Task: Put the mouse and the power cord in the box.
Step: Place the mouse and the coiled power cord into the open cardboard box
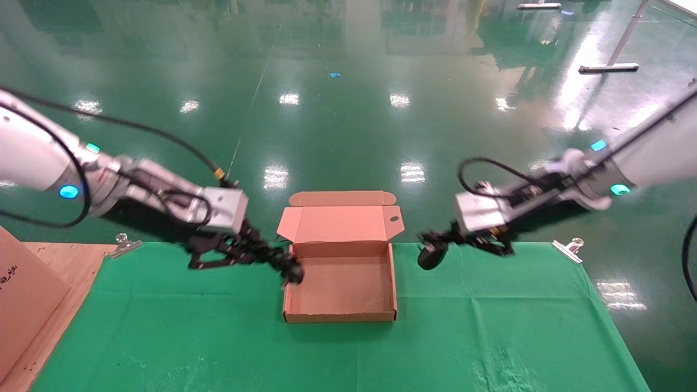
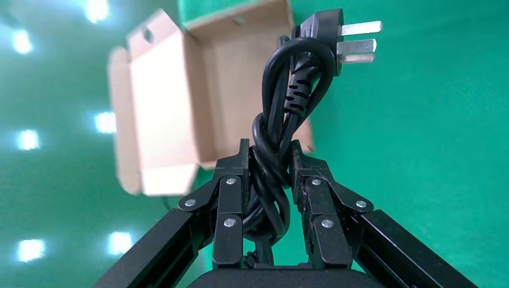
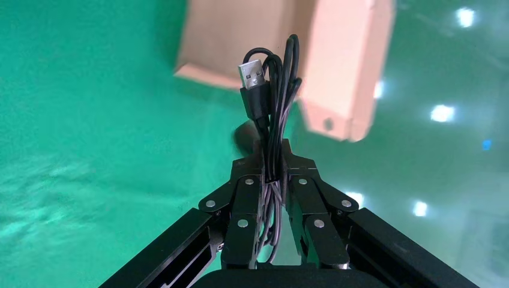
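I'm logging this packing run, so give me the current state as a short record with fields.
left gripper: shut on the power cord, at the box's left edge
right gripper: shut on the cable of the mouse, which hangs right of the box
box: open, lid flap up, nothing inside
surface: green cloth
task status: neither item in the box yet
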{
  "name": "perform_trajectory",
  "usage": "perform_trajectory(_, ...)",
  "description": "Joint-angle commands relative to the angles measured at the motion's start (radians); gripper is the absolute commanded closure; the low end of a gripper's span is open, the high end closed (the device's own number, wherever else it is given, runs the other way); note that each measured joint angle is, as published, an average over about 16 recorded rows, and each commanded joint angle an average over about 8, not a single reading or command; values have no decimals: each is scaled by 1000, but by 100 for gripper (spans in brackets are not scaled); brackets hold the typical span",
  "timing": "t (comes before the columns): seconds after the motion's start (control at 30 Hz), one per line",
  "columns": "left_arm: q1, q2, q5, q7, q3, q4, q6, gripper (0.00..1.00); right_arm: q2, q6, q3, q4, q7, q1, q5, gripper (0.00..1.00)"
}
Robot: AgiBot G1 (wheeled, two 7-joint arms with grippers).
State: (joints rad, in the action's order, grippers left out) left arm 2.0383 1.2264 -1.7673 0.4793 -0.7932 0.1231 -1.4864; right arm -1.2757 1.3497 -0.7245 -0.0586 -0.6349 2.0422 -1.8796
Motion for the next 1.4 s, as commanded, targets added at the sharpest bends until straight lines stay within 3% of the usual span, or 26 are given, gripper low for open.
perform_trajectory(0.03, 18, 15, 4, -12, 3, 6, 1, 100, -22, -12, 1, -1, 14, 17, 1, 100)
perform_trajectory(0.33, 43, 68, 19, -27, 13, -12, 27, 100, -66, 2, 12, -16, 44, 69, 21, 100)
perform_trajectory(0.83, 60, 104, 26, 19, 19, -30, 86, 100, -74, 33, 2, -85, 85, 71, 38, 100)
perform_trajectory(1.07, -52, 122, 32, 44, 27, 45, 383, 100, -67, 43, -4, -93, 85, 59, 47, 100)
perform_trajectory(1.4, -399, 124, 103, -59, 54, 311, 829, 100, -41, 32, -10, -47, 63, 15, 47, 100)
